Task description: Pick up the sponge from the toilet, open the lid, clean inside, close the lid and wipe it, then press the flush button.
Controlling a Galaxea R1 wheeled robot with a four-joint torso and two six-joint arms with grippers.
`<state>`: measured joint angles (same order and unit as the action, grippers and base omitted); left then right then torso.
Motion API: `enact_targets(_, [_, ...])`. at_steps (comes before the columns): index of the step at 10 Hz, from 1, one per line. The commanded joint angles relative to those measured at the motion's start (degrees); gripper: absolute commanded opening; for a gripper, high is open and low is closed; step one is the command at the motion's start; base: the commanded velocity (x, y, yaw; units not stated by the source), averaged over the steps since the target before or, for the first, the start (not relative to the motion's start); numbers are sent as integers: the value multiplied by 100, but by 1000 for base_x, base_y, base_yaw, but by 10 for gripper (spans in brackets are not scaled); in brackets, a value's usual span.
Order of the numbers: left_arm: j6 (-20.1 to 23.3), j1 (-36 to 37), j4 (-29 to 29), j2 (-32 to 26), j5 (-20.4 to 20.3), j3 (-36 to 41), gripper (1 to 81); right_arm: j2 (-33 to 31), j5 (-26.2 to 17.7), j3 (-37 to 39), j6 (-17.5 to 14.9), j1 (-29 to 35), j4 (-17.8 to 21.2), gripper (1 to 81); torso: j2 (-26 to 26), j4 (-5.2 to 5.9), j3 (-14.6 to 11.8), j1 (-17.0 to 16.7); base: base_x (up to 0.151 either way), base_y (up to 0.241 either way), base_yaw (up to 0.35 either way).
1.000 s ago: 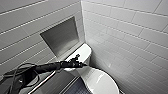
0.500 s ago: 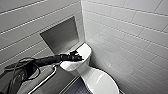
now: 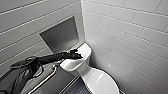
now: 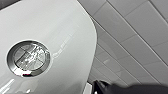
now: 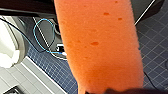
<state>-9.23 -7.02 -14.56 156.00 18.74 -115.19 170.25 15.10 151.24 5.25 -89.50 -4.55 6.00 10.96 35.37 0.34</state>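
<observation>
One toilet stands in the corner, tiled walls close behind and beside it, with its one lid down. The left gripper hangs over the tank top, near its front edge; I cannot tell whether its jaws are open or closed. The one flush button, round and chrome-rimmed, sits mid-top with bare white around it. The right gripper has its jaws clamped on the one sponge, held above the blue-tiled floor.

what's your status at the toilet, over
left gripper over white ceramic tank top, by round chrome flush button. right gripper holding orange porous sponge. white oval lid shut.
</observation>
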Motion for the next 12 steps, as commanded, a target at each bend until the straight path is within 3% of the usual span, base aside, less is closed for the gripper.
enact_targets(1, [9, 1084, 251, 160, 244, -461, 10, 38, -412, -43, -16, -178, -55, 10, 0, 0, 0, 0, 0, 0, 0])
enact_targets(12, [9, 1445, 1033, 757, 631, -2052, 10, 29, -412, -51, 19, -196, -46, 10, -2, 0, 2, 6, 0, 0, 0])
